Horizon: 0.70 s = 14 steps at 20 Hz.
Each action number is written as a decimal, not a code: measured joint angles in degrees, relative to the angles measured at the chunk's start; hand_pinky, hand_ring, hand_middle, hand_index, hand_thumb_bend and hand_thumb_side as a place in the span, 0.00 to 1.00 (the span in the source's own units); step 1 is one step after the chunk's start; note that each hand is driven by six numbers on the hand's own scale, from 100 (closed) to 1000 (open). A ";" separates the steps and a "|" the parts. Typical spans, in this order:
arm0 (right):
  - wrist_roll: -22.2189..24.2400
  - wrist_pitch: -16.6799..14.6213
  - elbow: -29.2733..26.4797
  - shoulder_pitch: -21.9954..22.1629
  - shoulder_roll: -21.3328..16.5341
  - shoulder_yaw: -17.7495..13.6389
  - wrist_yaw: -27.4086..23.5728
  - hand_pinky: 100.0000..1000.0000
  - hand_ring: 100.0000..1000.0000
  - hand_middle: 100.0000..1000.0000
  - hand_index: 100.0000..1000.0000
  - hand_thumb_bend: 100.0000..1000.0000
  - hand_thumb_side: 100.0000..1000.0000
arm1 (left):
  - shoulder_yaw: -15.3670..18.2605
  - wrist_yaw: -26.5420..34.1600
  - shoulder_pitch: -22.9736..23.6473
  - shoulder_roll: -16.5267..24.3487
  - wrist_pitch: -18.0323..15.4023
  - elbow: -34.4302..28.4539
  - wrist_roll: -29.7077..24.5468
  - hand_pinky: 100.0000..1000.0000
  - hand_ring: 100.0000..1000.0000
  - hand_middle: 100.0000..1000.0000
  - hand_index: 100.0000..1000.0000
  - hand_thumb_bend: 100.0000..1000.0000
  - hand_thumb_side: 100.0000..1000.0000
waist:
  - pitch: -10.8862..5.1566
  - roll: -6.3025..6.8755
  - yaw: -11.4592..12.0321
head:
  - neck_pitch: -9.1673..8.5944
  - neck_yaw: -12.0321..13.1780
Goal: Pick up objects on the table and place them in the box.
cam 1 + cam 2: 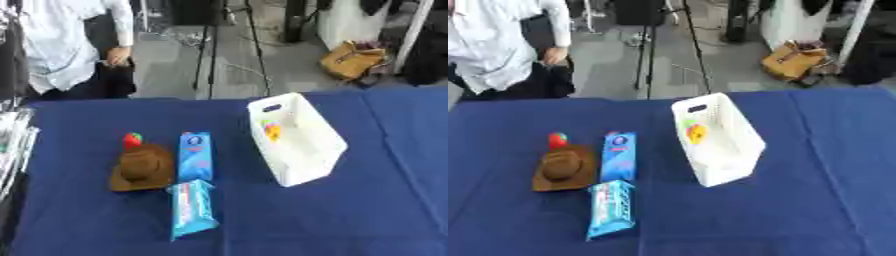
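A white plastic box (297, 140) stands on the blue table, right of centre, with a yellow and orange item (273, 131) inside against its left wall. Left of it lie a brown cowboy hat (142, 169), a small red and green ball (132, 140) just behind the hat, a blue carton (195, 155) lying flat beside the hat, and a light blue wrapped packet (192, 208) nearer the front edge. My right hand does not show in either view.
The blue tablecloth (367, 210) covers the whole table. Part of my left arm shows at the left edge of the left view. Beyond the far edge are a tripod (210, 50), a tan bag (350, 60) on the floor and a person sitting at the far left.
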 measured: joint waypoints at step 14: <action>0.06 0.13 0.00 0.04 0.00 0.18 -0.12 0.80 0.83 0.80 0.81 0.00 0.93 | -5.30 -17.57 -7.54 3.56 2.41 7.03 -18.05 0.95 0.93 0.98 1.00 0.00 0.54 | -0.68 0.67 0.06 | 0.08 0.51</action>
